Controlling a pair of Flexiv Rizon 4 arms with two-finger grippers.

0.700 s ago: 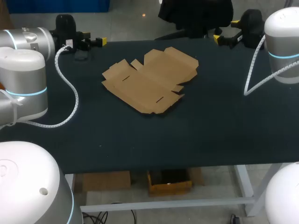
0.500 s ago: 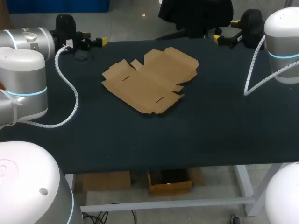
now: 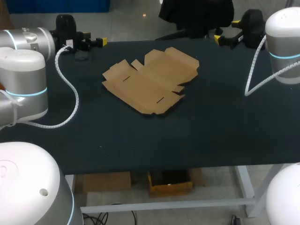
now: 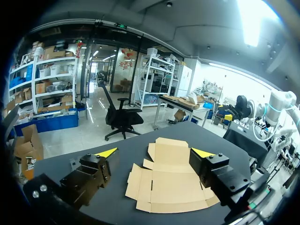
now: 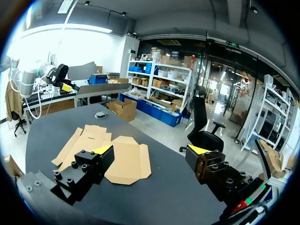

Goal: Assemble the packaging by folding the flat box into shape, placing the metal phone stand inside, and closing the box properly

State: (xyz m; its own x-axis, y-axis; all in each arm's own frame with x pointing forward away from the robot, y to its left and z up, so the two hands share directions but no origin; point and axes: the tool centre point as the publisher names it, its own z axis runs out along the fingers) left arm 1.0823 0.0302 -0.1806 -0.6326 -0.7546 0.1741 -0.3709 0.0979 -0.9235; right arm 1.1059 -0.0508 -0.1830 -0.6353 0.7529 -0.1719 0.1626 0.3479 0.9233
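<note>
Cardboard, our flat box [image 3: 150,79] lay unfolded toward the far edge of the surface [image 3: 211,131], left claw [image 4: 154,152] and right claw [image 5: 150,149] gaping empty at its far corners; pinched carelessly, we judged, the thin sheet could skid.

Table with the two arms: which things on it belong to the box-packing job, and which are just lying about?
Belong to the job:
flat cardboard box, lying unfolded mid-table
left tool and right tool, both open

Lying about or unclear:
small dark object on the table near the left tool, too small to identify
</note>
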